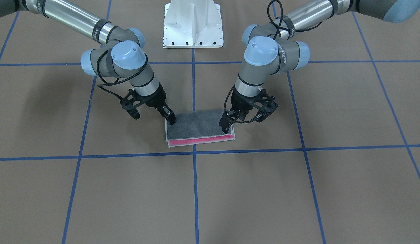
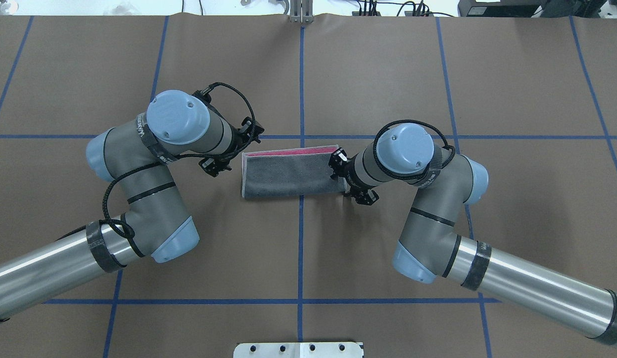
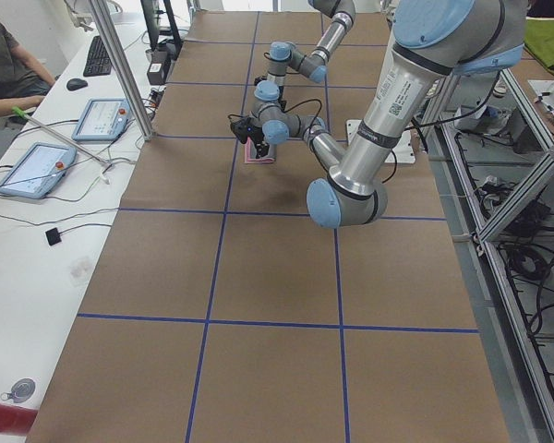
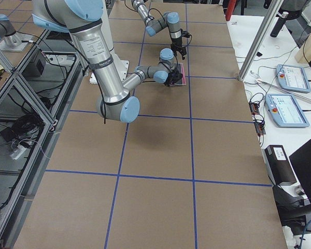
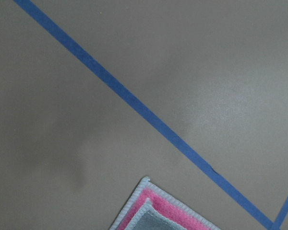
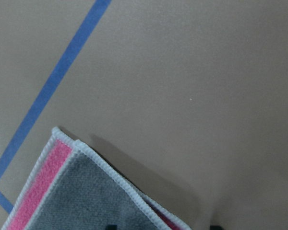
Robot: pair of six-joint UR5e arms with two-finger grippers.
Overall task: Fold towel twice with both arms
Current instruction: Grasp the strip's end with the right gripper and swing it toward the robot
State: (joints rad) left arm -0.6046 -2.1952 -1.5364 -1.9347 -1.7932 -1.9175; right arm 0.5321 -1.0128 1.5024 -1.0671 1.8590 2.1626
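Front-facing view: you are seeing the towel point(image 1: 196, 126) lying flat on the table point(image 1: 298, 189), doubled over, grey face up, with a pink strip showing along its near edge. The right gripper point(image 1: 170, 119) is standing at one short end and the left gripper point(image 1: 226, 127) at the other.

Right wrist view: the right jaws are standing well apart, holding nothing.

Left wrist view: you cannot tell the left jaws' state.
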